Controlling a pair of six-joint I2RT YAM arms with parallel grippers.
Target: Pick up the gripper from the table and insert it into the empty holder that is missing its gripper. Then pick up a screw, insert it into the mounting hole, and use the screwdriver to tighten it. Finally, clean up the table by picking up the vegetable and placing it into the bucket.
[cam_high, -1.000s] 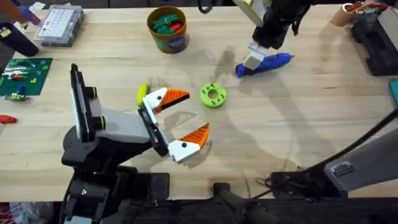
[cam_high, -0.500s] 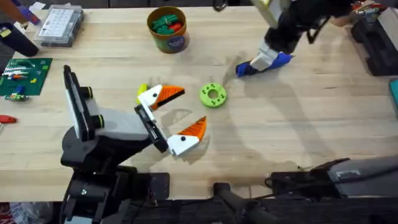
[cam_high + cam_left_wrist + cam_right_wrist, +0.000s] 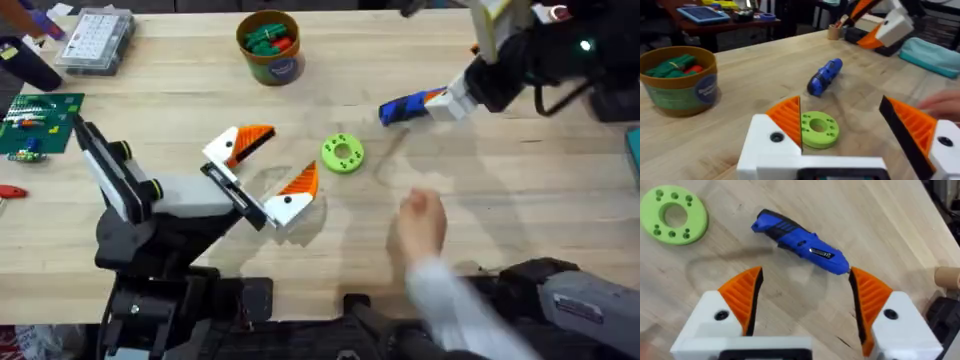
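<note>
The right gripper (image 3: 802, 297) has pulled back toward the table's right side; its orange-padded fingers (image 3: 743, 297) are spread wide, with the blue tool lying free on the wood just beyond them. A second ago that gripper stood right over the tool. The screwdriver (image 3: 800, 247) itself lies flat near the far right of the table, about where it was, now partly covered by the gripper.

The left gripper (image 3: 265, 170) has swung a little farther out and turned; its fingers are spread apart with nothing between them, near the green disc (image 3: 342, 153). In the left wrist view the disc (image 3: 819, 129) lies just past the fingers, the screwdriver (image 3: 824, 77) beyond it.

The bucket (image 3: 269, 46) stands unmoved at the far edge, green and red pieces inside.

A blurred hand (image 3: 423, 225) has come in over the near edge of the table, touching nothing.
</note>
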